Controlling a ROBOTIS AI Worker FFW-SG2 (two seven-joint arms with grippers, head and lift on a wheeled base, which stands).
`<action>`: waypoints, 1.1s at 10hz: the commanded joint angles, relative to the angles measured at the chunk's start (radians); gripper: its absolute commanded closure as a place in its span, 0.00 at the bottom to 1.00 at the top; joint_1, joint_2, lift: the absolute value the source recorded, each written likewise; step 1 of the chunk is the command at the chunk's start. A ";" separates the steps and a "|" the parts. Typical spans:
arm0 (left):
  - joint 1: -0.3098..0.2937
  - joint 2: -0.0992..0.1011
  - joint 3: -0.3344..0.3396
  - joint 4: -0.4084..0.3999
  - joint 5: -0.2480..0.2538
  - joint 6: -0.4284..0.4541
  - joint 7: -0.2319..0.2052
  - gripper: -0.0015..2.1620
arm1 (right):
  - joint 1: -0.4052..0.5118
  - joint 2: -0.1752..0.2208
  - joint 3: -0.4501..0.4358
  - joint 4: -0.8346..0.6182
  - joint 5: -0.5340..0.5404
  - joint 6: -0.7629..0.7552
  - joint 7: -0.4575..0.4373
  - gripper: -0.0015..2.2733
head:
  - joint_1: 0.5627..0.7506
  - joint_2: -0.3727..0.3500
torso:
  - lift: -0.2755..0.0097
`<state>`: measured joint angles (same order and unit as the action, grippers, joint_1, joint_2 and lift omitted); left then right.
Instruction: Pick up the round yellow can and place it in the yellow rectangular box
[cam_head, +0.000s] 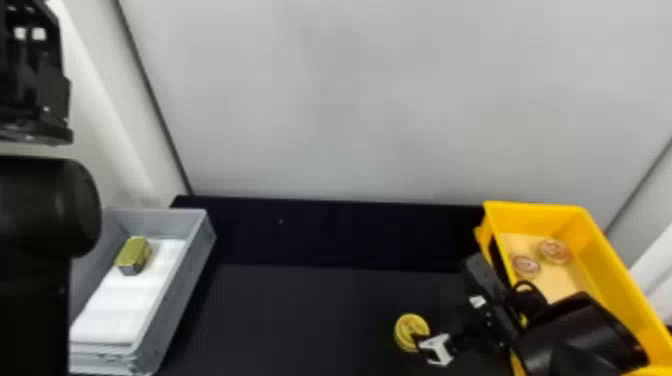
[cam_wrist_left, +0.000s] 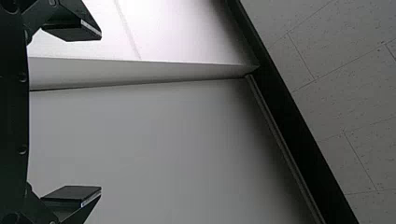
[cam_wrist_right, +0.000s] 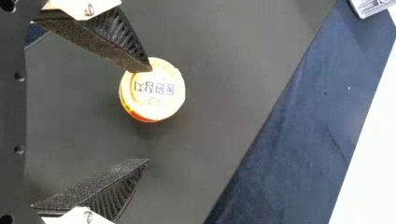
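Can (cam_wrist_right: 161, 100): on the table (cam_head: 300, 320), off-centre to our fingers.
Right gripper (cam_wrist_right: 149, 115): wide; one finger overlaps the can's rim, so lowering here we might tip it.
Left gripper (cam_wrist_left: 101, 113): wide, empty.

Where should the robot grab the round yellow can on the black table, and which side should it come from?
Probably around the curved side wall of the round yellow can, coming from above with one finger on each side. It stands lid up on the flat black table. The black right gripper is open, but one fingertip overlaps the lid in its wrist view, so it should likely centre first.
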<state>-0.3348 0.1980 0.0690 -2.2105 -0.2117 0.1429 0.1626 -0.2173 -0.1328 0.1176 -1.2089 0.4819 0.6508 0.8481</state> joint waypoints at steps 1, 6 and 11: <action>0.000 0.000 0.002 0.000 0.000 0.000 0.000 0.05 | 0.010 0.001 0.007 -0.001 0.000 0.006 0.007 0.03 | 0.53 0.59 | 0.93; 0.000 0.000 0.002 -0.002 0.000 -0.002 0.000 0.05 | 0.032 0.004 0.005 -0.009 0.000 0.015 0.011 0.03 | 0.53 0.59 | 0.93; -0.001 0.002 0.000 -0.003 0.000 0.000 0.000 0.05 | 0.018 -0.001 -0.044 -0.031 0.014 0.003 0.011 0.03 | 0.53 0.59 | 0.93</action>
<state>-0.3353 0.1981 0.0697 -2.2127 -0.2117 0.1426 0.1626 -0.1918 -0.1325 0.0872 -1.2322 0.4927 0.6591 0.8593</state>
